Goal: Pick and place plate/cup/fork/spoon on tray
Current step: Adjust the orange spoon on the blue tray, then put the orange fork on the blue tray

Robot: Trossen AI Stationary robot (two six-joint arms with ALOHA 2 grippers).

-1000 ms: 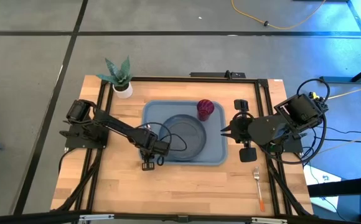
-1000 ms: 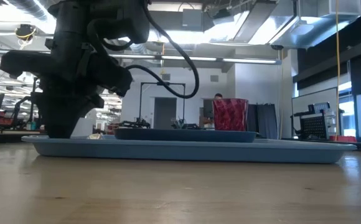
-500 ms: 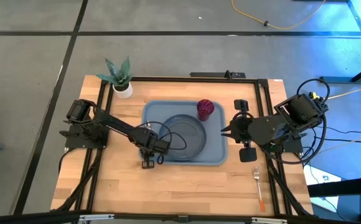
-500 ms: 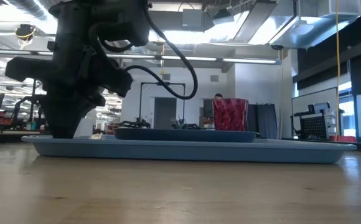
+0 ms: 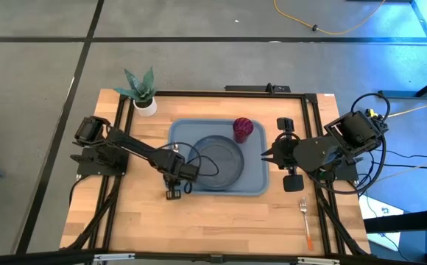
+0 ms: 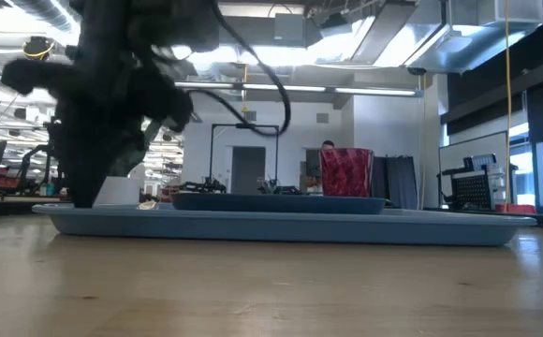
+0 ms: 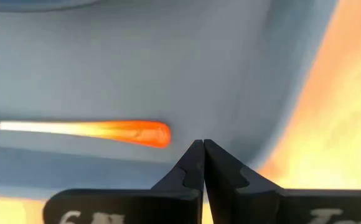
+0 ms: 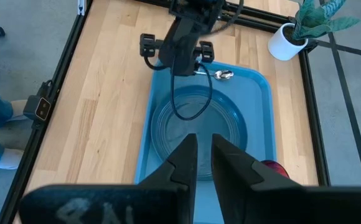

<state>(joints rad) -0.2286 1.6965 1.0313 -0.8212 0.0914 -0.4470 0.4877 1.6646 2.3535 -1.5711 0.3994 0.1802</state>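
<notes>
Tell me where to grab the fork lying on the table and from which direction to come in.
Grip the fork by its orange handle, near the middle, coming straight down from above. It lies flat on the bare wood beside the tray, tines toward the right gripper, so fingers can probably close across the narrow handle. The right arm sits closest.

Robotics laboratory, wooden counter (image 5: 213,213) edged by a black metal frame (image 5: 313,147), grey concrete floor (image 5: 37,66) crossed by a yellow cable (image 5: 331,31), open-plan hall behind with exposed ceiling ducts (image 6: 459,33), strip lights (image 6: 346,91), further equipment benches (image 6: 9,187)
</notes>
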